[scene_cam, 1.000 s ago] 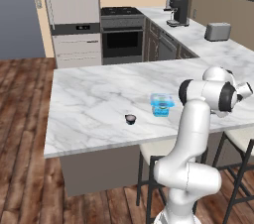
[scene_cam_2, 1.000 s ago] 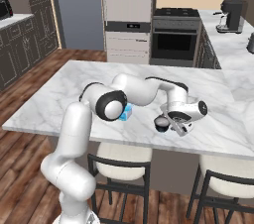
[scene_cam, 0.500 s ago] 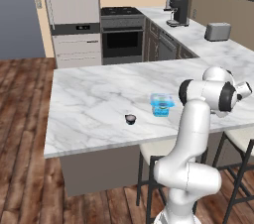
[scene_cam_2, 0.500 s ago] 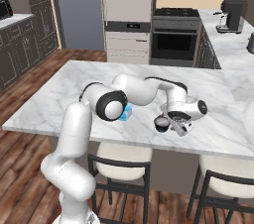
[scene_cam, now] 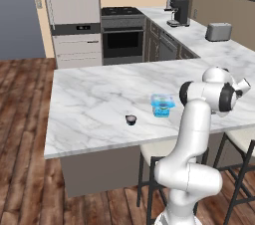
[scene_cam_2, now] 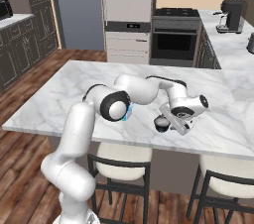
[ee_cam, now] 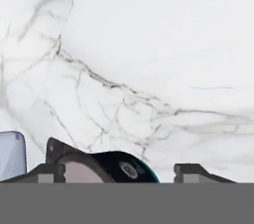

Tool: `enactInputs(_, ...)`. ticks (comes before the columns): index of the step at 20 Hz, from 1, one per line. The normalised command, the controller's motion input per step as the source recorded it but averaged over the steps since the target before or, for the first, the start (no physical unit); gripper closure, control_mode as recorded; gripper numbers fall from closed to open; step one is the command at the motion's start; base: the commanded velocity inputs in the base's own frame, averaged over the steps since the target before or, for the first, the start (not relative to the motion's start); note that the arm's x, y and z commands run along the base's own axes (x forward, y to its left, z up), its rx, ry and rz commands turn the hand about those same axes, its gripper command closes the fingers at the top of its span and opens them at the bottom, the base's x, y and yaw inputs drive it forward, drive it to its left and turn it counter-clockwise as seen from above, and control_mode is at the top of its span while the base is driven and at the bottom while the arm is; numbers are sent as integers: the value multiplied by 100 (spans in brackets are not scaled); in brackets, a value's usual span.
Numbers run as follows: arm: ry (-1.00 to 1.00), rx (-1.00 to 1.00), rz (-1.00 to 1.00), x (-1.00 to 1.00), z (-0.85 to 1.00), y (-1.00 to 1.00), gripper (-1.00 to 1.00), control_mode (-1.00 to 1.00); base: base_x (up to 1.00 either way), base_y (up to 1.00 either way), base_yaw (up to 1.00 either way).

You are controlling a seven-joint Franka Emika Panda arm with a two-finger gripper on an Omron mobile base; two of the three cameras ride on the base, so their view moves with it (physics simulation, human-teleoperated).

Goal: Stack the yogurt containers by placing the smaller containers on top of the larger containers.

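Nothing is stacked yet: the light-blue tub (scene_cam: 162, 104) at centre frame stands bare, one dark cup (scene_cam: 130, 119) left of it, while another dark cup (scene_cam_2: 161, 123) is straddled by the gripper (scene_cam_2: 171, 123); whether its jaws grip cannot be told.

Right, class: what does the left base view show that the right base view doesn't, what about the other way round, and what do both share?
Left base view: a small dark cup standing alone on the counter, apart from the light-blue tub, seen whole.
Right base view: the gripper low at another dark cup near the counter's front edge.
Both: the marble counter, the oven, the coffee machine and the white arm.
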Motion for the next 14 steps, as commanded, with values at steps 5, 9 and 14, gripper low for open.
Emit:
enactInputs(5, 1, 4, 20, 0, -40, 1, -100, -100, 0, 0, 0)
enactInputs(9, 0, 0, 15, 0, -48, 18, -100, -100, 0, 0, 0)
enactInputs(14, 0, 0, 8, 0, -43, 39, 100, -100, 0, 0, 0)
